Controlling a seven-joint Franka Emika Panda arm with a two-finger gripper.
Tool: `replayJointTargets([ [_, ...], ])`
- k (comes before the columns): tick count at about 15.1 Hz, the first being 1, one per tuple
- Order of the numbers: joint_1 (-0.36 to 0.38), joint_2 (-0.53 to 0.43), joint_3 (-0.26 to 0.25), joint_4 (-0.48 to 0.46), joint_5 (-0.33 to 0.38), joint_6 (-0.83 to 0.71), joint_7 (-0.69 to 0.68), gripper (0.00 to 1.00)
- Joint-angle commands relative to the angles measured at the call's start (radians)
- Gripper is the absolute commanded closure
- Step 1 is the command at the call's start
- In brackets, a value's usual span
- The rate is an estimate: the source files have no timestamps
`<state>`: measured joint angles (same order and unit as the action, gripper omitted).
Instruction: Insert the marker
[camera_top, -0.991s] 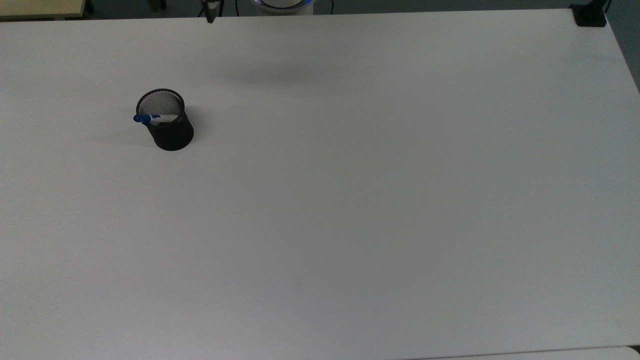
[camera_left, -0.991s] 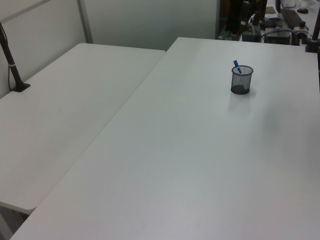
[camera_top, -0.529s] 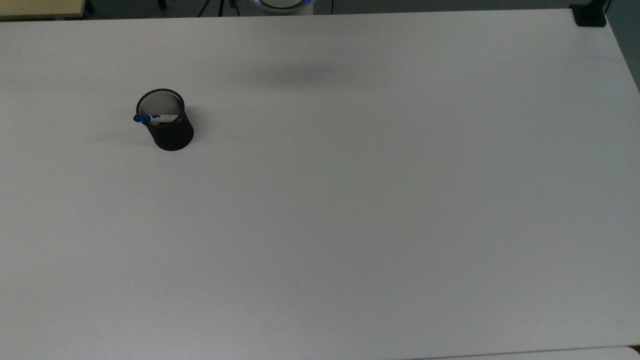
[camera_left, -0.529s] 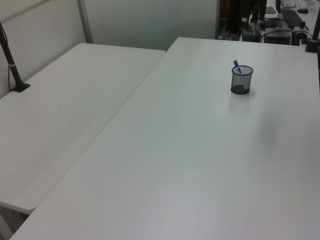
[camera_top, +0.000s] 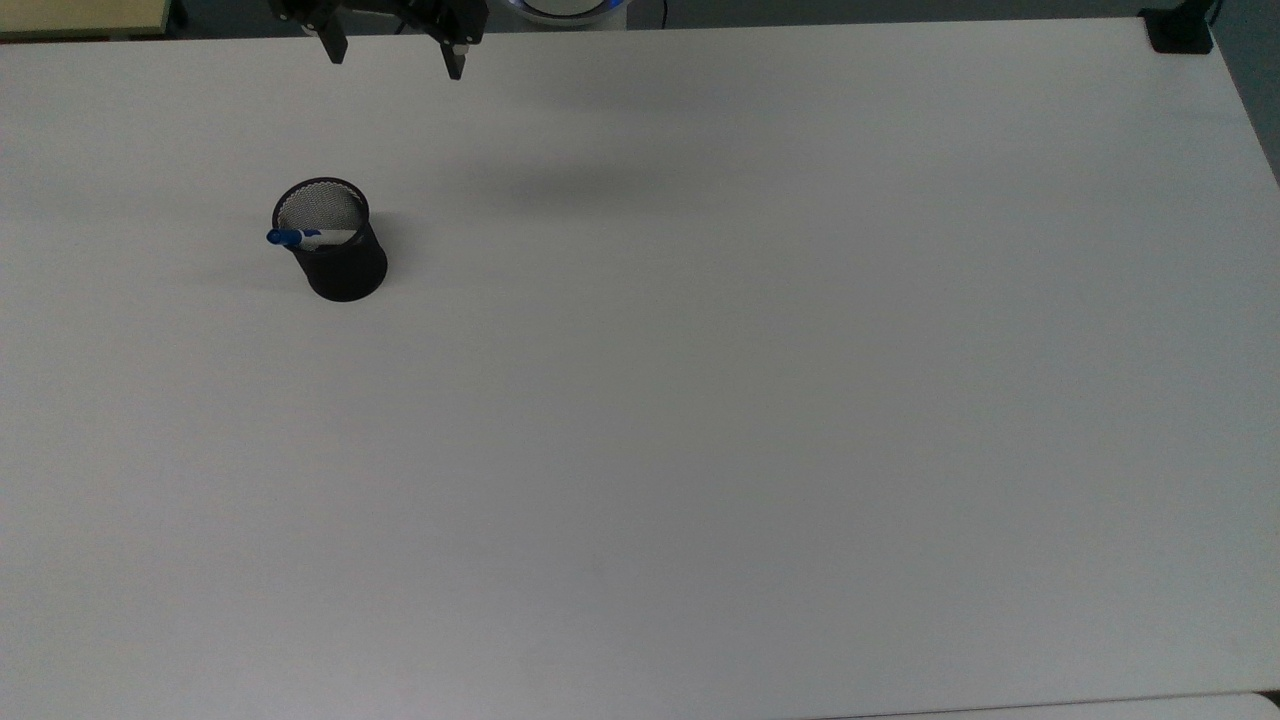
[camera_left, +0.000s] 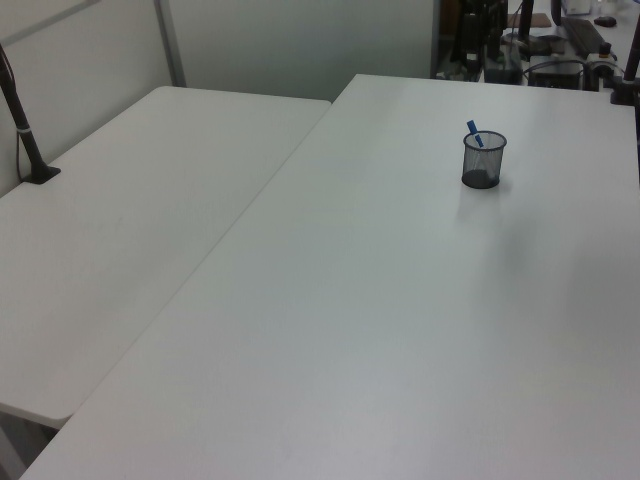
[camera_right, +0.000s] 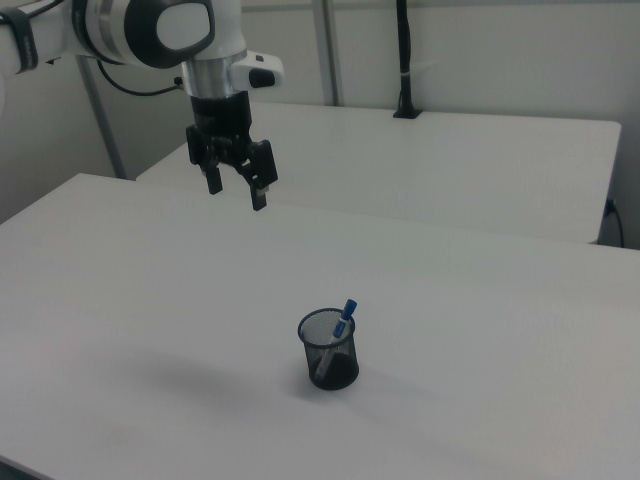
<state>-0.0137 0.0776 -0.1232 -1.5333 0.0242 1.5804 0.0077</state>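
Already: marker (camera_right: 343, 322) leaning inside black mesh cup (camera_right: 328, 350), blue cap above rim | end effector (camera_right: 236, 192) high above worktop (camera_right: 150, 300), fingers wide apart, empty, well left of cup in the right view

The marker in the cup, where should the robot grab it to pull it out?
Probably by the blue end of the marker, coming straight down from above. That end sticks up past the rim of the black mesh cup, leaning to one side; the cup's wall encloses the rest. The gripper hangs open, well away from the cup.
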Motion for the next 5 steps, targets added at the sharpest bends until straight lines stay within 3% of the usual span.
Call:
replayJointTargets([
  [1, 0.006, -0.048, -0.012, -0.048, 0.008, 0.049, -0.011, 0.00],
  [5, 0.028, -0.050, -0.032, -0.047, 0.008, 0.040, -0.012, 0.00],
])
